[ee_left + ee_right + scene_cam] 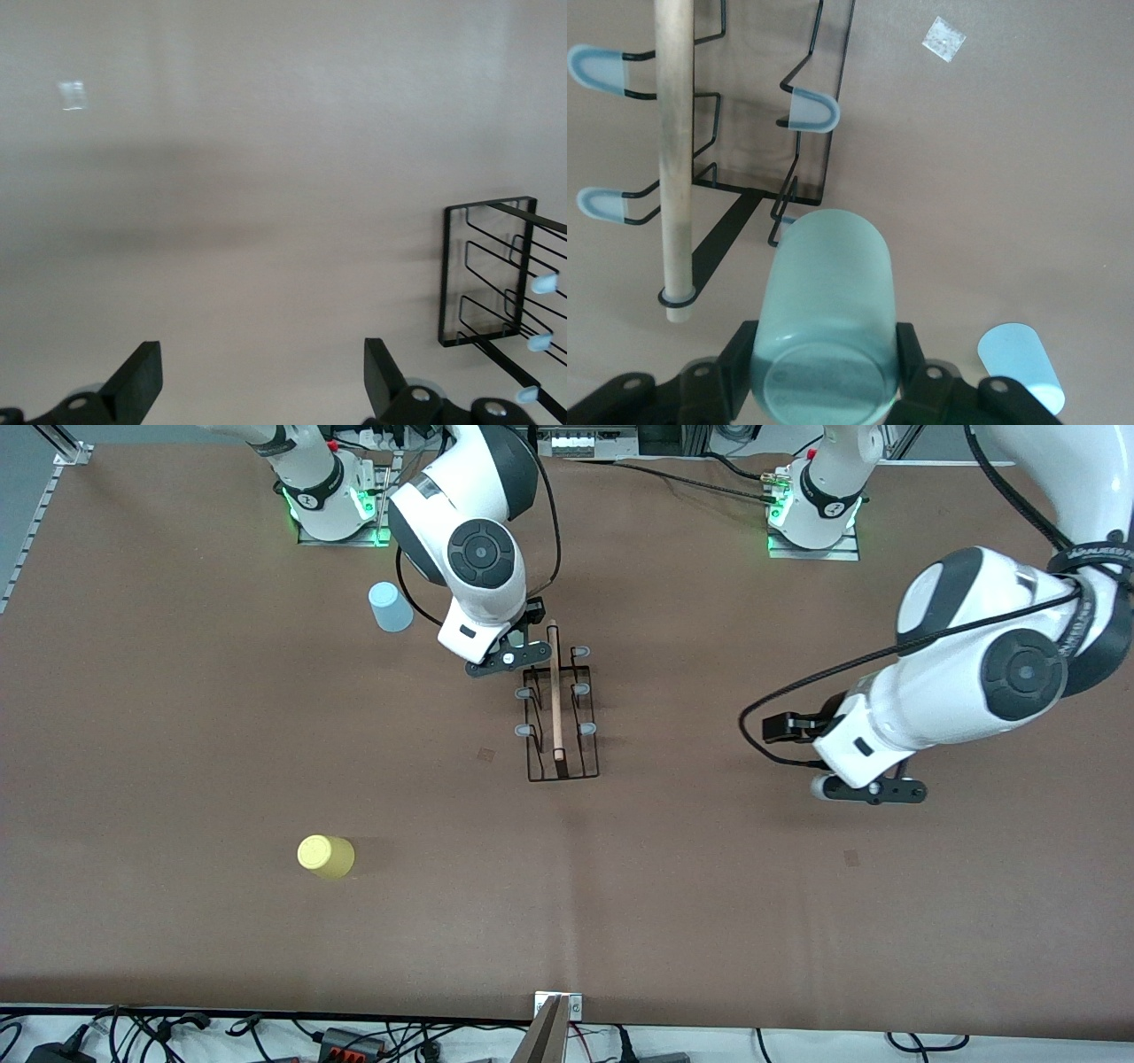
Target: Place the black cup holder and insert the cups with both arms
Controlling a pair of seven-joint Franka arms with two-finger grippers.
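**Green cup gripped at the rack's upper end, left arm moving**

Your right gripper [507, 657] has its fingers [914, 356] closed on the pale green cup [826, 314] — in the right wrist view the cup sits squeezed between the two pads, base toward the camera and its other end pointing at the black cup holder [560, 713]. In the front view the gripper hangs over the rack's end closest to the robot bases, just beside the wooden rod handle [555, 691], on the side toward the right arm's end of the table. Whether the cup touches a peg you cannot tell; one pale-tipped peg [811, 110] shows clear of the cup, and another is partly hidden by it.

The rack stands upright about mid-table, its handle running from the bases toward the front camera.

Your left gripper [870, 789] hangs over bare table toward the left arm's end, well apart from the rack. Its fingers [137, 379] are spread wide with nothing between them — this arm is moving.

The light blue cup [390, 607] stands on the table near the right arm's base, farther from the front camera than the rack. The yellow cup [325, 856] rests much nearer the front camera, toward the right arm's end.
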